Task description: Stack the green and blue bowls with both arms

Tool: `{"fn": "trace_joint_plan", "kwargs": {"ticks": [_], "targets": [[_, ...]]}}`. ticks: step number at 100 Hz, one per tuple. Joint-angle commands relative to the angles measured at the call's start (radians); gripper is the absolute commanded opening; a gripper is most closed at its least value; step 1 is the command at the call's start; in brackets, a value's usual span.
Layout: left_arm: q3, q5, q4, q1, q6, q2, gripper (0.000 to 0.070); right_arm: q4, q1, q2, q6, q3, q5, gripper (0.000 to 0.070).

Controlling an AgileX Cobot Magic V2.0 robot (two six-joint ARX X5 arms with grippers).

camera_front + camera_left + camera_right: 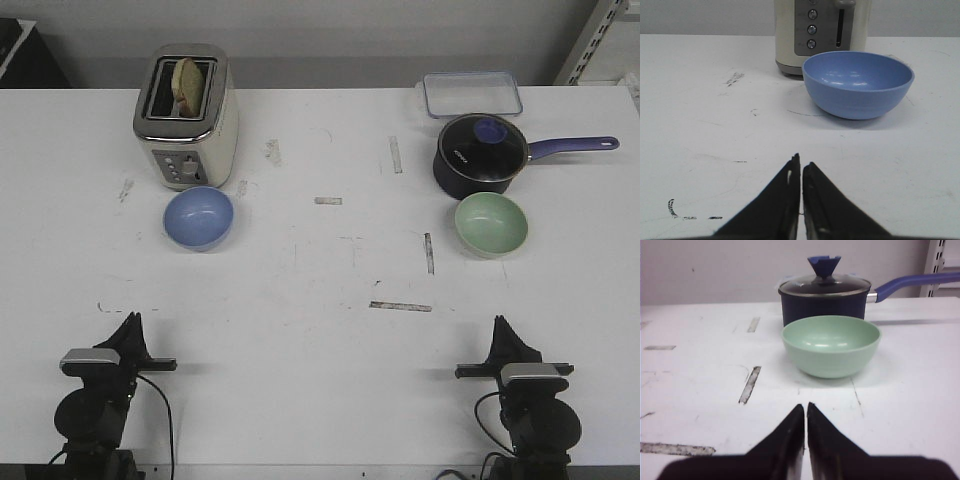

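The blue bowl [199, 217] stands upright on the white table, left of centre, just in front of a toaster; it also shows in the left wrist view [858, 84]. The green bowl [491, 224] stands upright right of centre, in front of a saucepan; it also shows in the right wrist view [830, 345]. My left gripper [131, 320] is shut and empty near the table's front edge, well short of the blue bowl; it also shows in its wrist view [801, 161]. My right gripper [498, 322] is shut and empty, well short of the green bowl; it also shows in its wrist view [805, 406].
A cream toaster [186, 118] with a slice of bread stands behind the blue bowl. A dark navy saucepan [480, 154] with a glass lid and a purple handle stands behind the green bowl. A clear lidded container [471, 94] lies at the back right.
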Motion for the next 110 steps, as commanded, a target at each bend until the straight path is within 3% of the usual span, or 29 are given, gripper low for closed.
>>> {"fn": "trace_joint_plan", "kwargs": {"ticks": [1,19,41,68,79,85,98,110], "targets": [[-0.021,0.001,0.010,0.000,-0.003,0.000,0.0001,0.038,-0.001,-0.002,0.003,-0.002,0.001,0.0000],[-0.021,0.001,0.010,0.000,-0.003,-0.001,0.0001,0.099,-0.001,-0.002,0.013,-0.002,0.001,0.0000],[-0.021,0.001,0.010,0.000,-0.002,0.000,0.0001,0.343,-0.001,0.000,0.077,0.047,0.006,0.0000],[-0.021,0.001,0.010,0.000,-0.002,-0.001,0.0001,0.251,-0.001,0.243,0.041,0.410,0.009,0.0000],[-0.021,0.001,0.010,0.000,-0.002,0.000,0.0001,0.132,-0.001,0.418,0.029,0.594,0.009,0.0004],[-0.021,0.001,0.010,0.000,-0.003,0.000,0.0001,0.034,-0.001,0.514,0.027,0.700,0.008,0.0052],[-0.021,0.002,0.010,0.000,-0.003,0.000,0.0001,-0.148,-0.012,0.724,-0.006,0.911,0.008,0.0329],[-0.021,0.002,0.010,0.000,-0.003,0.000,0.0001,-0.270,-0.052,0.885,-0.071,1.056,0.005,0.0366]]}}
